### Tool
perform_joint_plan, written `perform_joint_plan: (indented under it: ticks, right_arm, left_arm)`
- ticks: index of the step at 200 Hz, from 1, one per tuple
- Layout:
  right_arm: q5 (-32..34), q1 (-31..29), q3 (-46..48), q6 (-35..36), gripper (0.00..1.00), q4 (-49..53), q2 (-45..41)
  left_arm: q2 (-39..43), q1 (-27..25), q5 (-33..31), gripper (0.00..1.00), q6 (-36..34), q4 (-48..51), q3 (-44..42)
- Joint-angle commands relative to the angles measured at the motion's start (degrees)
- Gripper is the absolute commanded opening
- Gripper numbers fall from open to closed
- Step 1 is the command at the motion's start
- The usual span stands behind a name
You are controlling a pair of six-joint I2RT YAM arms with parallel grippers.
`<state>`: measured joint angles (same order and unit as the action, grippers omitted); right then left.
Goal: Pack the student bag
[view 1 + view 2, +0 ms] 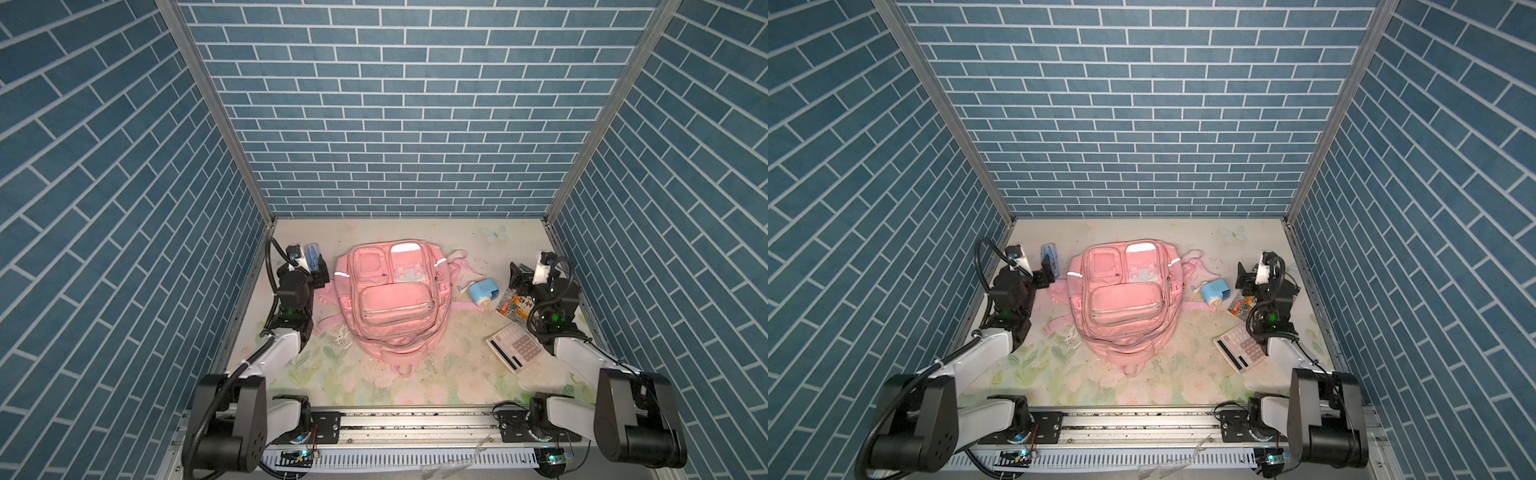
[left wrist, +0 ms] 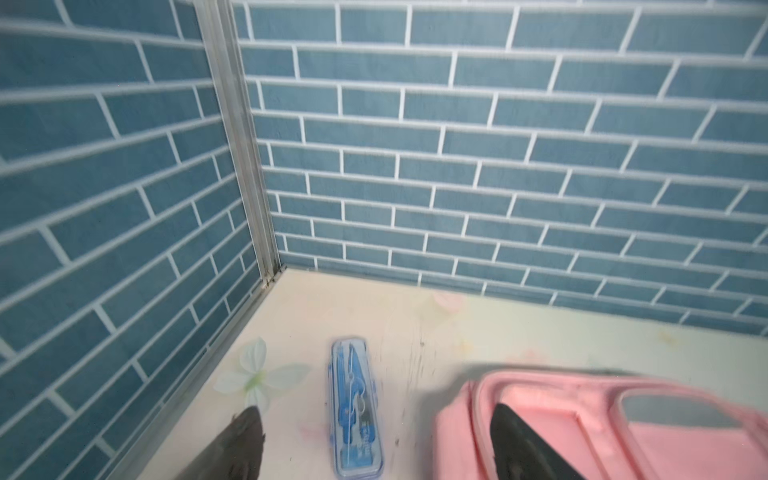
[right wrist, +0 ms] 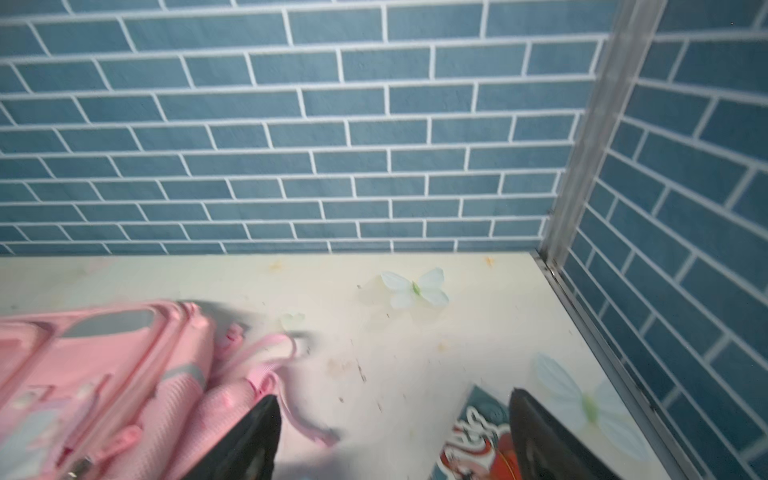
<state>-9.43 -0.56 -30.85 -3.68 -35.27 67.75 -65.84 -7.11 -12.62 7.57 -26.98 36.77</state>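
Student bag [image 1: 395,303] beside left pincer [image 1: 317,270] (agape)

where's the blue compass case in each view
In a top view: blue compass case, left of the student bag.
In a top view: the case, same place.
Left wrist: case on the table ahead of the fingers.
Right wrist: not in it.
Shared landmark: the student bag.

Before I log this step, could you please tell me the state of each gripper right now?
Left gripper: open, holding nothing.
Right gripper: open, holding nothing.
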Motion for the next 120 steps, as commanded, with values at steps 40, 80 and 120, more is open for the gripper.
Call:
perform_joint_plan:
  ticks: [40, 80, 120]
  right_arm:
    - [2.91, -12.61, -11.0, -7.68, 0.84, 28.36, -0.27]
    - [0.45, -13.95, -9.8, -12.49, 0.8, 32.4, -0.91]
    - [0.36, -14.34, -4.84, -16.34, 0.73, 32.57, -2.73]
  left_arm:
    - [-8.84, -20.46, -7.41, 0.86, 18.78, 42.48, 25.38]
    - [-25.76, -29.76, -4.84, 0.86, 25.54, 47.1, 35.29]
    - [-41.68, -32.58, -0.73, 0.86, 27.76, 49.15, 47.87]
